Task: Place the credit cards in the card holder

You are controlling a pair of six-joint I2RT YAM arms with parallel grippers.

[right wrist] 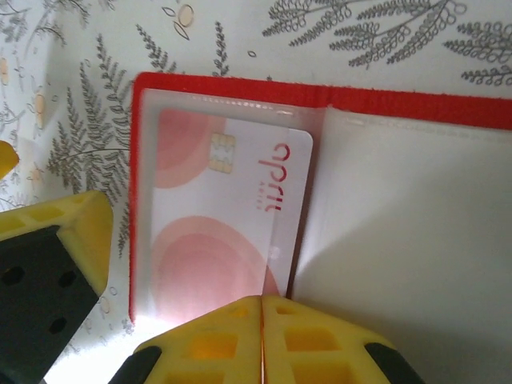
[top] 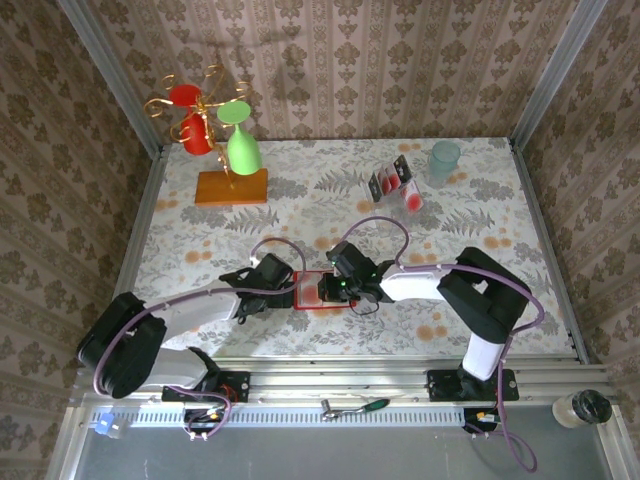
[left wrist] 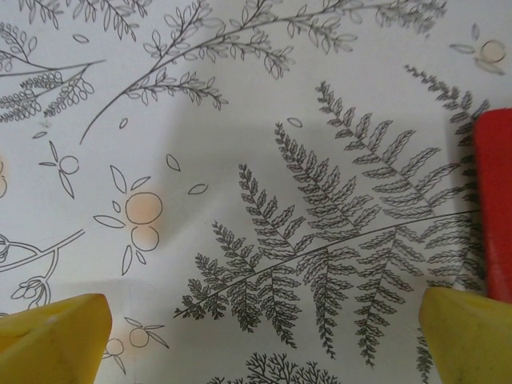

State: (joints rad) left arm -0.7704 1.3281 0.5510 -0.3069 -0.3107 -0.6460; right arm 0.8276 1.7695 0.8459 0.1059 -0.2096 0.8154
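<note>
The red card holder lies open on the tablecloth, pale pockets up. A credit card with pink round marks lies in its left clear pocket, its right edge sticking out toward the fold. My right gripper is shut, its tips together over the card's near edge. In the top view it hovers over the holder. My left gripper is open, its right finger beside the holder's red edge. Seen from above, the left gripper sits just left of the holder. More cards stand at the back.
A clear rack holds those cards near a teal cup. At the back left an orange block carries a gold stand with red and green cups. The left gripper's finger crowds the holder's left side.
</note>
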